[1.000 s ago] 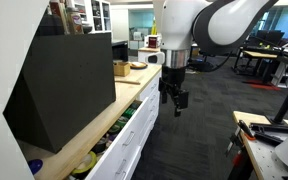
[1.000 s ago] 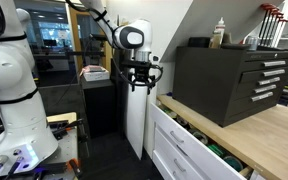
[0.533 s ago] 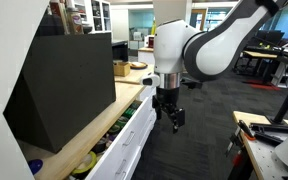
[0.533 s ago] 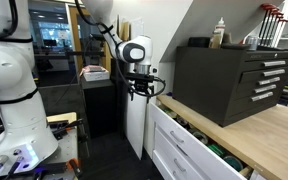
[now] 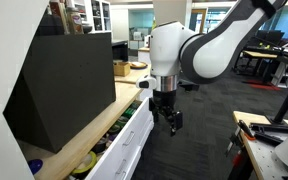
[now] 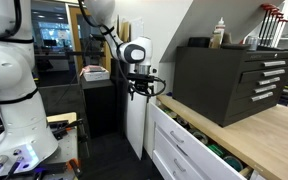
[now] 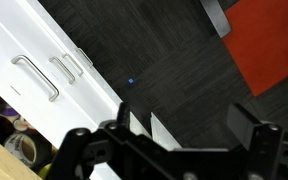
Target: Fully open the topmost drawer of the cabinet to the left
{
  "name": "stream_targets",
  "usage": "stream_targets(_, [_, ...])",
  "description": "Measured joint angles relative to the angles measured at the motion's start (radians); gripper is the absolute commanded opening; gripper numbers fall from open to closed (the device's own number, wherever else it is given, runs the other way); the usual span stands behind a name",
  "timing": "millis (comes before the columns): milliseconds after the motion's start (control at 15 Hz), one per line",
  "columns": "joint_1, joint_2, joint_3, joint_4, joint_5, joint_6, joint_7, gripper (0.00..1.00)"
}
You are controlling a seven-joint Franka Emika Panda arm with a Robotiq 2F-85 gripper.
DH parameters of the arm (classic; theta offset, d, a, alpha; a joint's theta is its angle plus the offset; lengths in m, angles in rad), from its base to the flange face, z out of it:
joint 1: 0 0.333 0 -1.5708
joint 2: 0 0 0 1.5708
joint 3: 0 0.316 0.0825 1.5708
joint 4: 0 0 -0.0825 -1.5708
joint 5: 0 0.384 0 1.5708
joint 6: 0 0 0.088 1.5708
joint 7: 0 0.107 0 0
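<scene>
Dark carpet (image 5: 212,130) beside cabinet (image 5: 130,152) lies open; claw (image 5: 174,124) hangs by front edge of drawer (image 5: 124,118), jaws apart, seemingly not touching.

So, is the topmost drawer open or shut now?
Open, at least partly: the topmost drawer stands out from the cabinet, with clutter visible inside. Fully open, cannot tell.

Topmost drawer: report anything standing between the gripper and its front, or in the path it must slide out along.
Nothing visible does. The open gripper hangs just off the front of the topmost drawer, and only dark carpet lies where the drawer must slide out.
</scene>
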Motion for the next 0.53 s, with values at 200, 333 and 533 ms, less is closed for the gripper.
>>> stream_targets(200, [0.0,0.002,0.001,0.0,-0.002,0.0,0.0,1.0])
stream_targets(333, [-0.002,0.01,0.001,0.0,-0.014,0.006,0.0,1.0])
stream_targets(533, [-0.005,0.042,0.001,0.005,-0.043,0.057,0.0,1.0])
